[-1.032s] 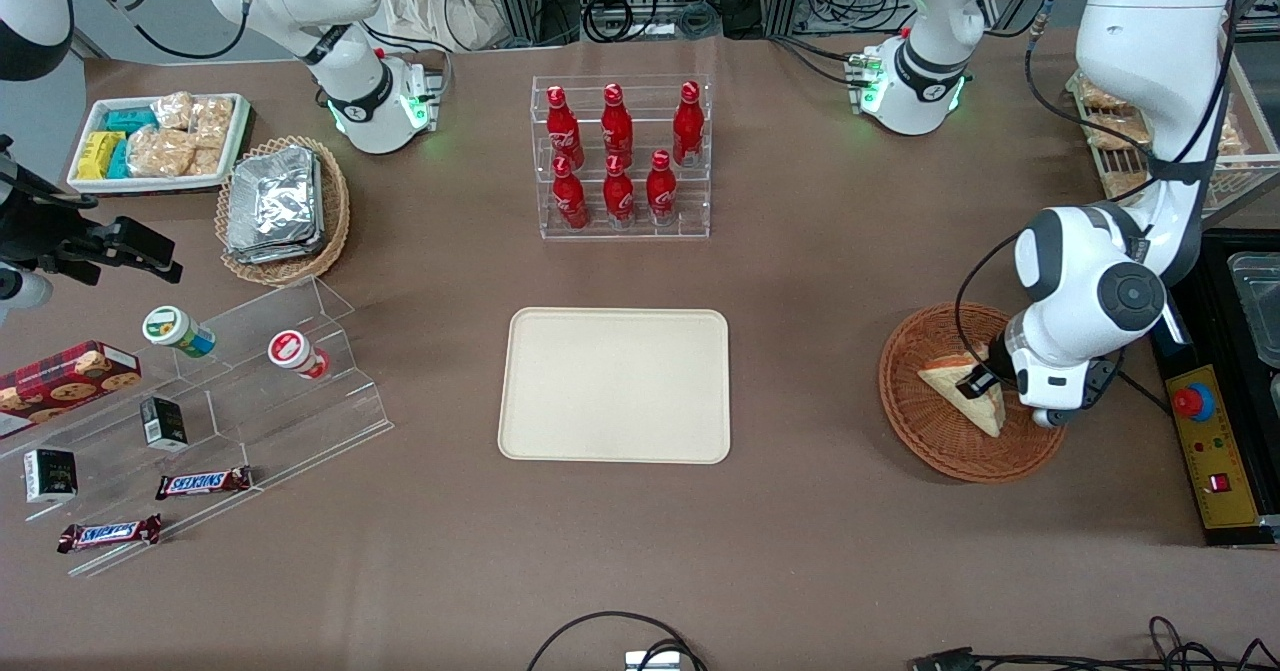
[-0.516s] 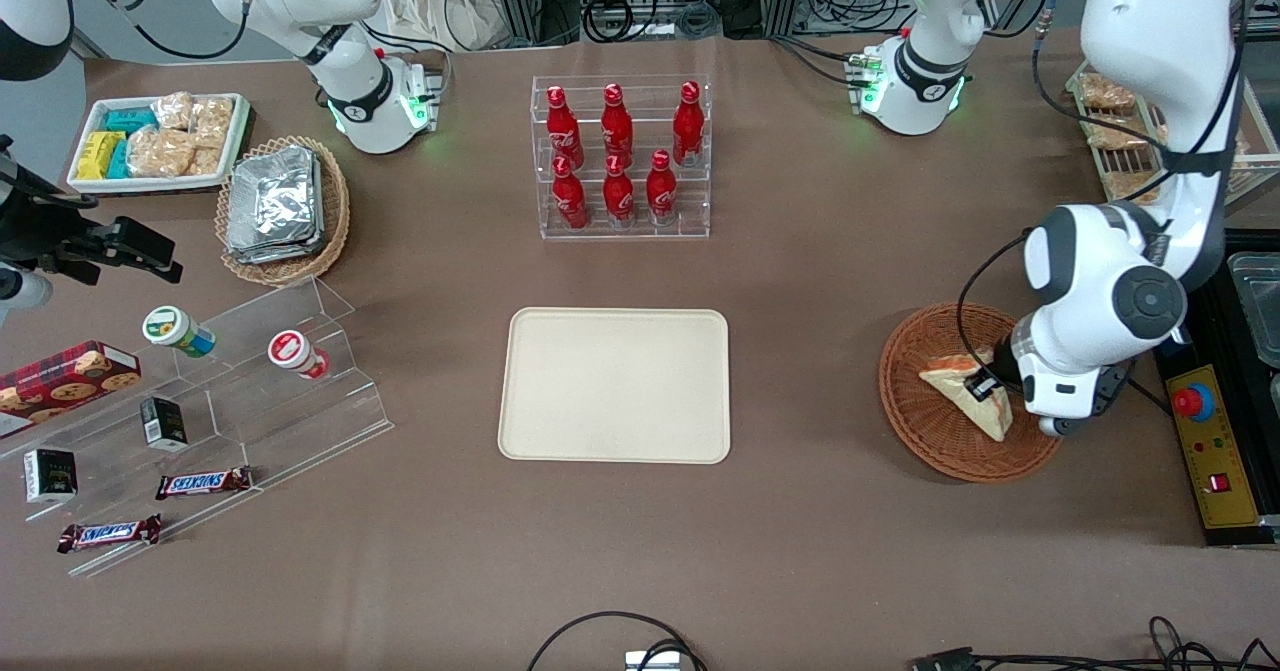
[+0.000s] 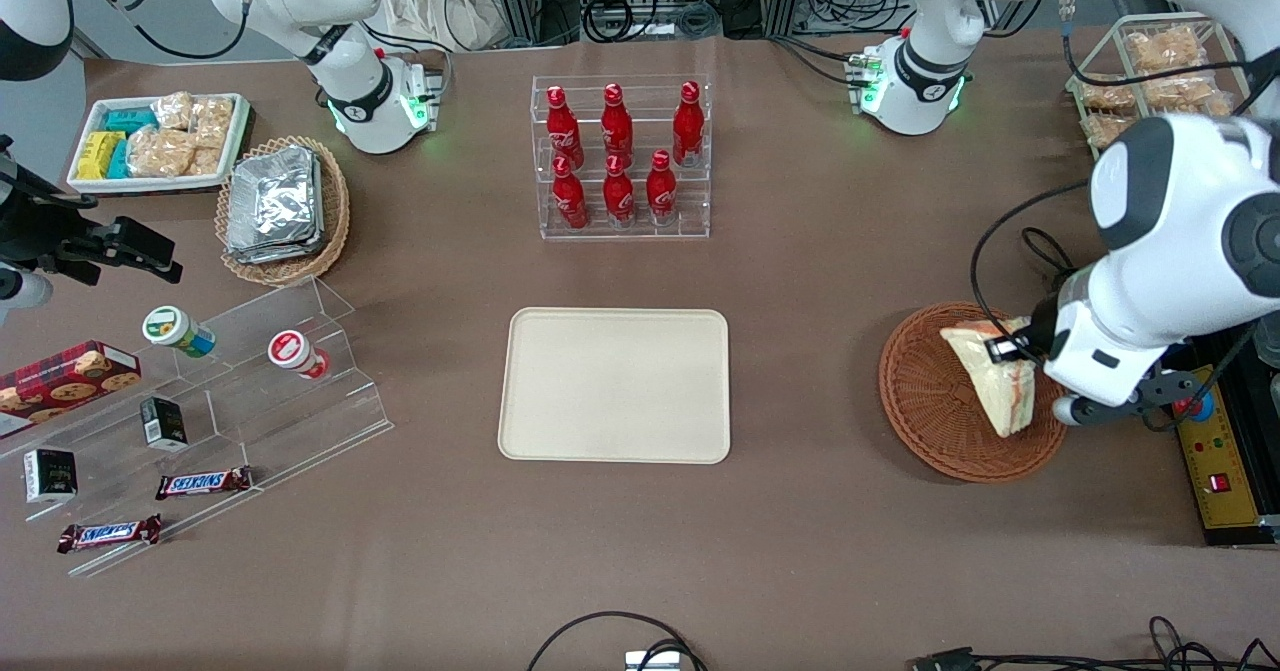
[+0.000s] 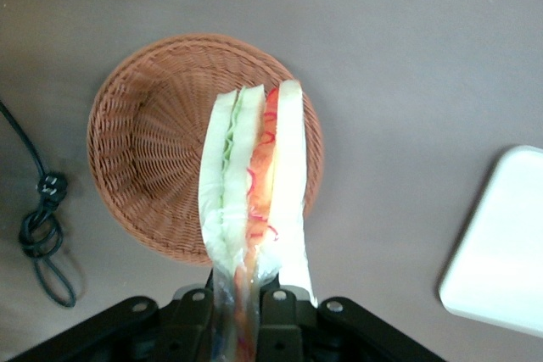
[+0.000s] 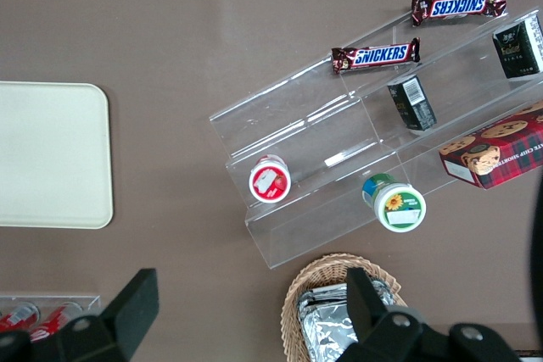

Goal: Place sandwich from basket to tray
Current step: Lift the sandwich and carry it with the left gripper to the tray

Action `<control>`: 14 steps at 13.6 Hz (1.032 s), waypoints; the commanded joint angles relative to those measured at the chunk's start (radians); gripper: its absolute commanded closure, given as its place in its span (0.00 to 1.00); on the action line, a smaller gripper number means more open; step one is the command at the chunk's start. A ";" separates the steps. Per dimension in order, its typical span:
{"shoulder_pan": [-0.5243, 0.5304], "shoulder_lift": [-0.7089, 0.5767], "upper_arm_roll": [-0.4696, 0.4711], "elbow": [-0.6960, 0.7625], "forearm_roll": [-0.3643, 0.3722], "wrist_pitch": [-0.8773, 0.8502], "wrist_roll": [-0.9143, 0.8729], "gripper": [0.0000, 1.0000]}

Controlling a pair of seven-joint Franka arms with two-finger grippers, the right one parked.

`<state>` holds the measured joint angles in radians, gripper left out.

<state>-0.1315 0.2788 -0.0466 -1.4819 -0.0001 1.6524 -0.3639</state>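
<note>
One sandwich (image 4: 251, 175) gripped and lifted clear above basket (image 4: 144, 158) | end effector (image 4: 239, 298) clamped on its wrapped end | pick looks done | carry and release left | tray (image 3: 614, 385) bare on counter (image 3: 800, 531), well apart

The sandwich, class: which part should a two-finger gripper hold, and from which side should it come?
Grip the sandwich across its flat bread faces, coming from above. The wedge is thin, so the fingers span it easily. The gripper holds it this way now, above the basket, layers pressed together.
</note>
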 commanded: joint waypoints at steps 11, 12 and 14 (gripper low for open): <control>-0.448 0.499 0.016 0.566 0.011 -0.104 -0.198 1.00; -0.459 0.531 0.014 0.565 0.011 -0.051 -0.198 1.00; -0.505 0.600 0.028 0.557 0.018 0.067 -0.201 1.00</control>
<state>-0.5961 0.8029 -0.0444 -0.9890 0.0017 1.6715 -0.5516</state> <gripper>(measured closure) 0.824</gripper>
